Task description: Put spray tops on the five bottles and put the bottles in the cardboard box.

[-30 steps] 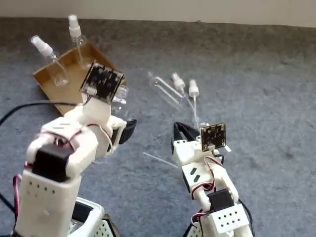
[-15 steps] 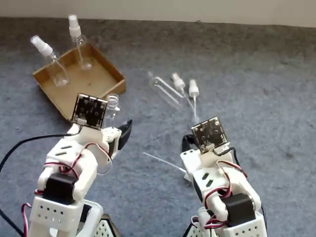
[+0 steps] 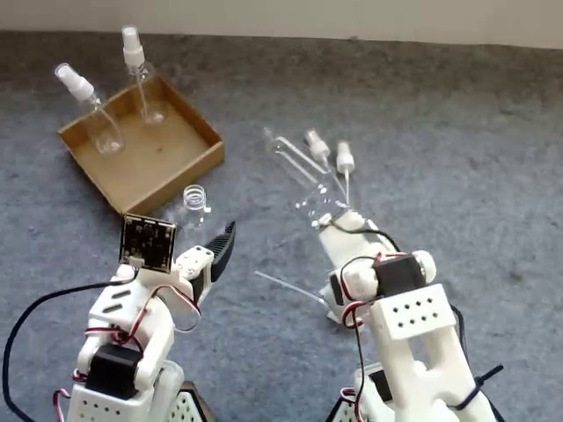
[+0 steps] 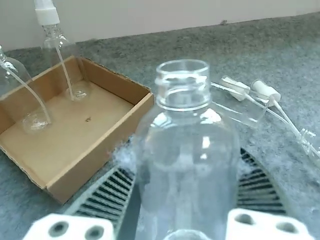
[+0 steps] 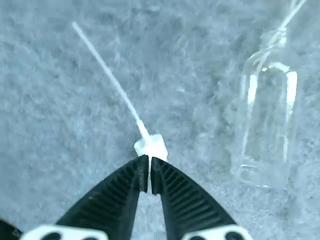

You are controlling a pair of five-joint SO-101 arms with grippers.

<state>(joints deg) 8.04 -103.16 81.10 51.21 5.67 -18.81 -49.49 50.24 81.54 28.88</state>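
Two robot arms work over a grey carpeted surface (image 3: 457, 132). The left claw (image 4: 184, 160) is closed around the body of an upright clear bottle with an open threaded neck (image 4: 182, 87). It holds the bottle near a shallow brown cardboard box (image 4: 100, 157), in which two capped clear bottles (image 3: 107, 134) stand. The right claw (image 5: 150, 167) points down with its jaws all but closed. Its tips are above a small white spray top (image 5: 151, 146) lying on the carpet, with a thin dip tube (image 5: 107, 75) trailing away. The top is not pinched. Another clear bottle (image 5: 265, 125) lies nearby. The spray top looks light and slippery and its tube bendy, so it is best gripped by the firm white head. The bottle seems light and smooth, so it is best held mid-body.
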